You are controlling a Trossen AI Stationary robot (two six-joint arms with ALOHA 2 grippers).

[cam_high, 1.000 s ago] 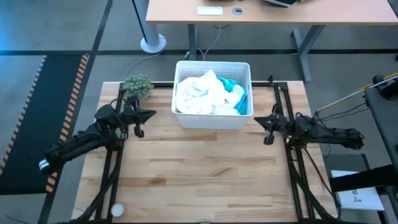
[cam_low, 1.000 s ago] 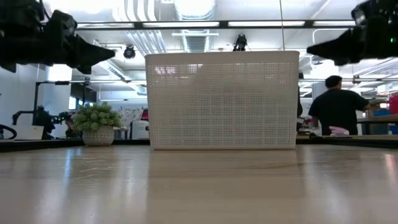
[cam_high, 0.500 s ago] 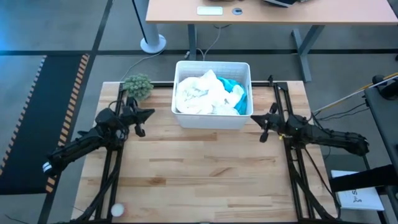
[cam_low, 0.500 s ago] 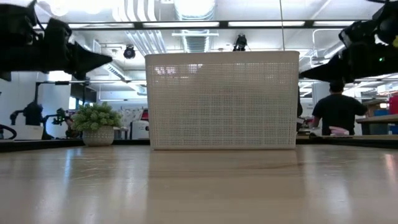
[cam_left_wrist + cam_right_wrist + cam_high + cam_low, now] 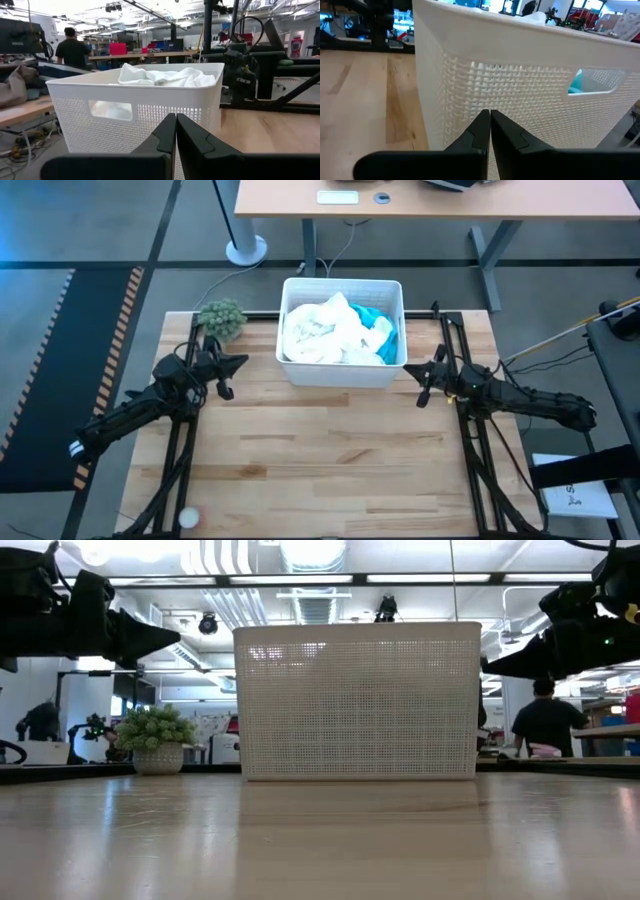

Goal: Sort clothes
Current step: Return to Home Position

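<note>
The clothes (image 5: 335, 330), a big white piece with a teal piece (image 5: 378, 322) beside it, lie heaped in the white plastic bin (image 5: 341, 372) at the table's far middle. The white piece also shows over the bin's rim in the left wrist view (image 5: 160, 77). My left gripper (image 5: 243, 362) is shut and empty, in the air left of the bin. My right gripper (image 5: 408, 374) is shut and empty, in the air just right of the bin's near right corner. The other garments are hidden or out of view.
A small green fuzzy plant (image 5: 221, 317) stands at the table's far left corner. Black rails (image 5: 180, 450) run along the table's left and right sides. Bare wood (image 5: 320, 460) lies near of the bin. A person (image 5: 545, 720) stands in the room behind.
My right gripper has moved a little toward the bin and down, staying shut. My left gripper has barely moved.
</note>
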